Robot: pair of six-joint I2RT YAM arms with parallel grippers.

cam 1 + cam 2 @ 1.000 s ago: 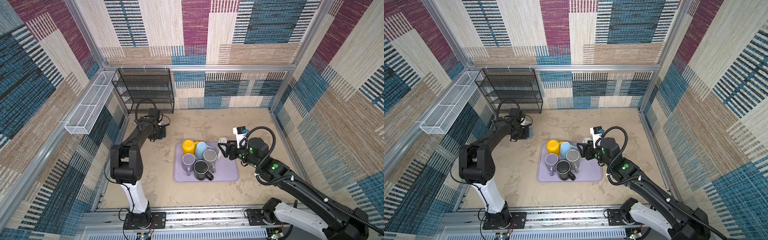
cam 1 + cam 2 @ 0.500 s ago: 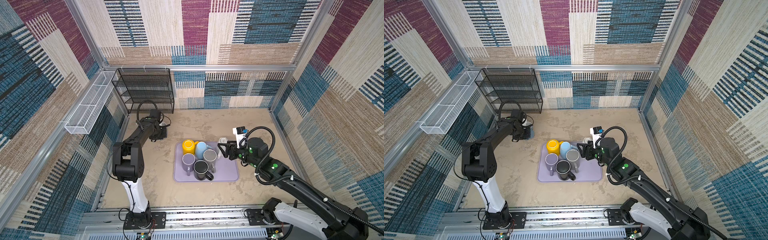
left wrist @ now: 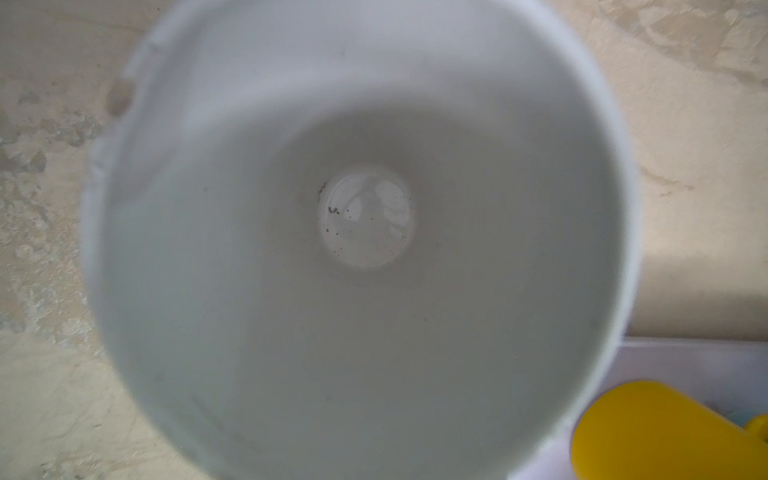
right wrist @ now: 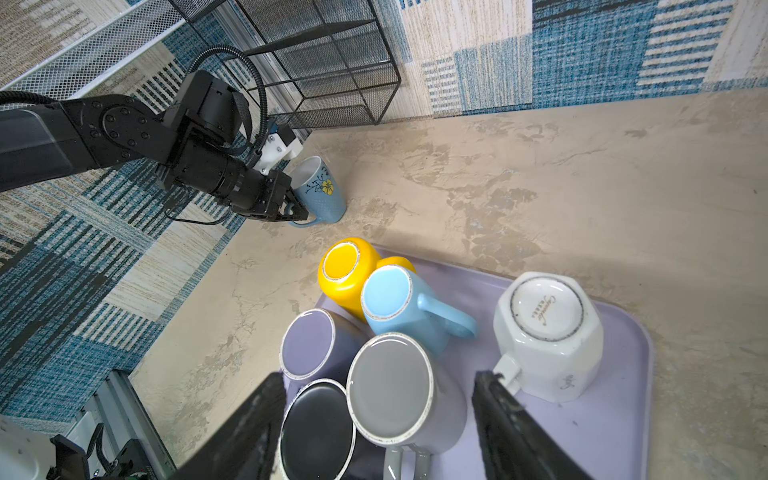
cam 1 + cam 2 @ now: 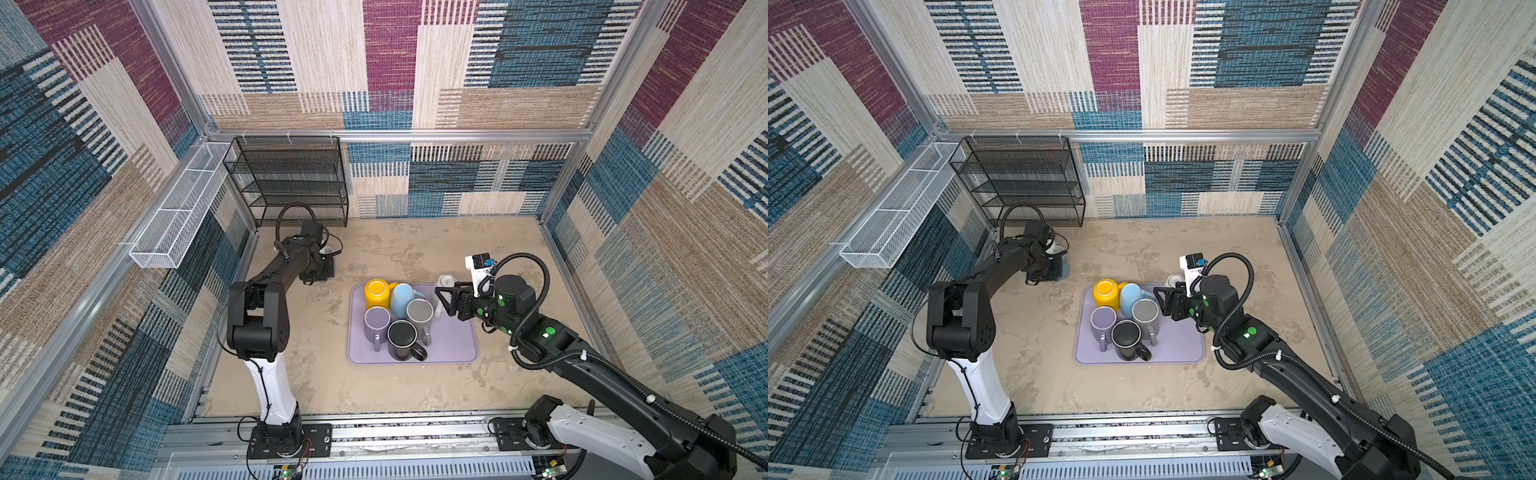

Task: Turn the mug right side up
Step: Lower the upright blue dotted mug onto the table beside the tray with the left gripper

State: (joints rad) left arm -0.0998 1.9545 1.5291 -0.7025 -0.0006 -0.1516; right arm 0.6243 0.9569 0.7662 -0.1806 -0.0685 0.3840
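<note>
The grey mug [image 4: 390,390] gleams like glazed ceramic, throwing back glare, and the blue mug [image 4: 328,201] shows a glossy white inside. The lilac tray [image 5: 453,340] looks like smooth matt plastic. The tabletop [image 5: 395,249] is dull, blotchy beige, the walls [image 5: 540,83] coarse woven cloth, and the rack [image 5: 291,183], upper left in a top view, black metal mesh.
</note>
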